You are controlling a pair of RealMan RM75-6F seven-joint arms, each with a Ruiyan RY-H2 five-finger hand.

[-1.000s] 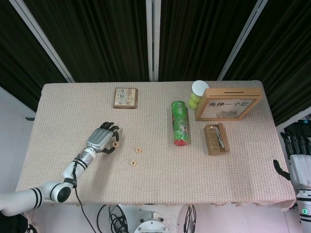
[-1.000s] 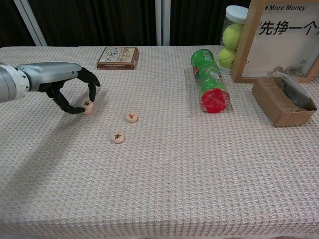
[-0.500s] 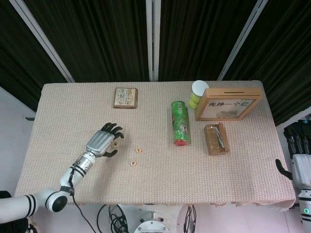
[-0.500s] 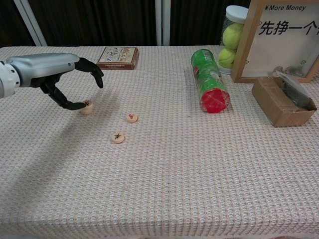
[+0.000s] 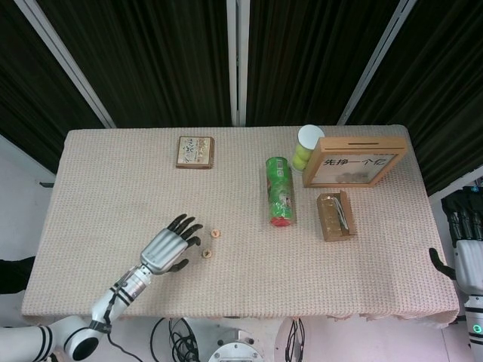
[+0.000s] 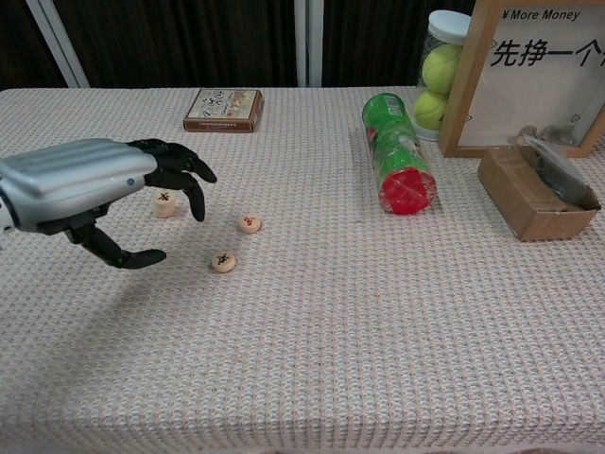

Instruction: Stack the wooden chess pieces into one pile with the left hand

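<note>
Four wooden chess pieces, two stacked and two lying apart, left of frame centre.
Black-marked stack [image 6: 164, 203] farthest left; red-marked piece [image 6: 250, 223] to its right; last piece [image 6: 224, 261] lower, between them. Left hand [image 6: 90, 189] hovers beside them at left, fingers spread, holding nothing. Right hand [image 5: 466, 249] at right edge; state unclear.

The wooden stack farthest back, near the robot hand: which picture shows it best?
The chest view: the back stack stands in plain sight just behind the left robot hand, its dark mark showing. In the head view that stack is hidden, probably under the robot hand.
</note>
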